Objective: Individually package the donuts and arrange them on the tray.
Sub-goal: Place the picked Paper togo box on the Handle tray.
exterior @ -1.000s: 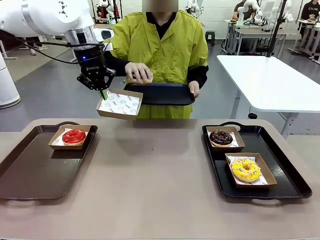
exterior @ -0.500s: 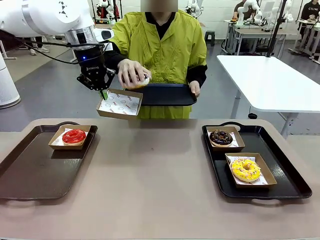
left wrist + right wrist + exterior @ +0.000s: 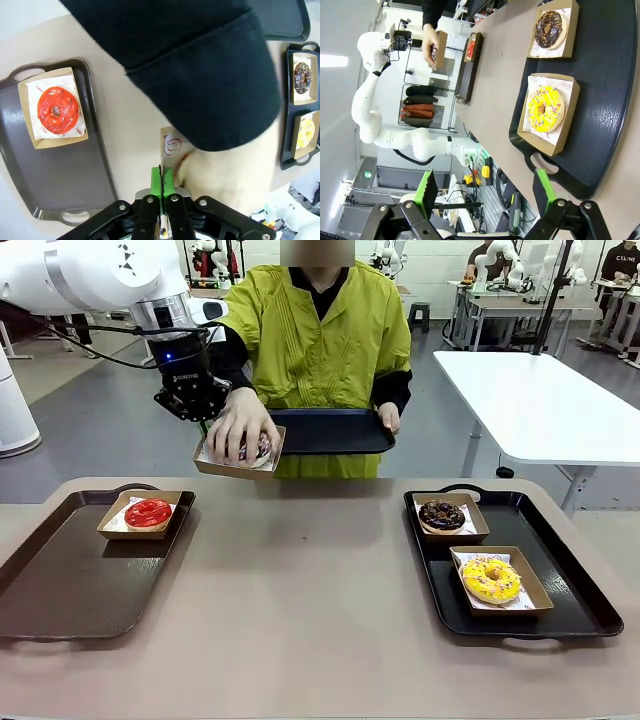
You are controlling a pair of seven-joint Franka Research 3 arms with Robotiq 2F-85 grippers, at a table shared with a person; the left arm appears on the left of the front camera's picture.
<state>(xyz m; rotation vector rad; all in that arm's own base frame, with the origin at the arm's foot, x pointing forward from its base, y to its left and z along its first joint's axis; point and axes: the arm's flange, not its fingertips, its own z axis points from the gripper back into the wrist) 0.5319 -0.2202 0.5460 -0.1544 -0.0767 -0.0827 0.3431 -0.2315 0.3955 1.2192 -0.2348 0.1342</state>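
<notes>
Pinching one raised box [image 3: 238, 453], the left gripper [image 3: 207, 426] stays clamped; four donuts [image 3: 147, 512], three trays [image 3: 520, 615], right gripper [image 3: 485, 192] wide.

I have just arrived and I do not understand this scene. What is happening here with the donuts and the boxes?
The left tool holds a cardboard box in the air, shut on its edge. The person's hand is placing a drizzled donut into it, while the other hand holds a black tray. On the table, the red donut sits boxed on the left tray; the chocolate donut and yellow donut sit boxed on the right tray. The right tool is open, holding nothing.
</notes>
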